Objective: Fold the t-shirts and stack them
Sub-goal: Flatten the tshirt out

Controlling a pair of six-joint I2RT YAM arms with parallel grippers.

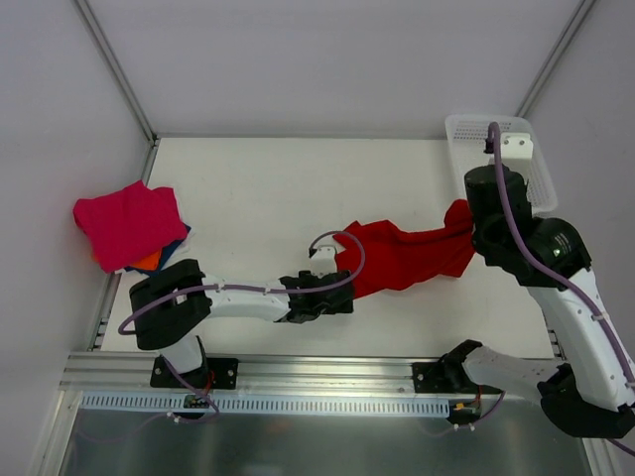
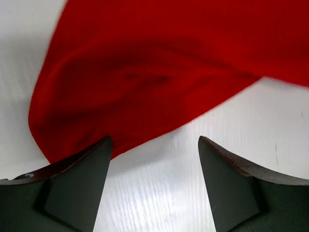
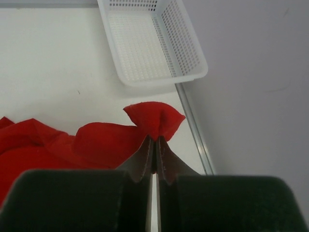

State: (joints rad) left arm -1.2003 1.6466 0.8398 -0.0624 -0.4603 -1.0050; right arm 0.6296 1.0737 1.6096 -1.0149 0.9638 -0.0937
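A bright red t-shirt [image 1: 407, 256] lies crumpled across the middle right of the table. My right gripper [image 3: 155, 140] is shut on its right corner [image 3: 154, 118], which bunches up above the fingertips. At the shirt's left end my left gripper [image 2: 153, 145] stands open low over the table, the red cloth [image 2: 145, 82] just ahead of its fingers and nothing between them. In the top view the left gripper [image 1: 342, 293] sits against the shirt's left edge. A magenta-pink t-shirt [image 1: 127, 223] lies at the far left over orange [image 1: 149, 260] and dark blue cloth.
A white mesh basket [image 1: 531, 174] stands at the back right corner, partly behind the right arm; the right wrist view shows its rim [image 3: 164, 79] beyond the held corner. A metal rail [image 3: 193, 125] runs along the table's right edge beside a grey wall.
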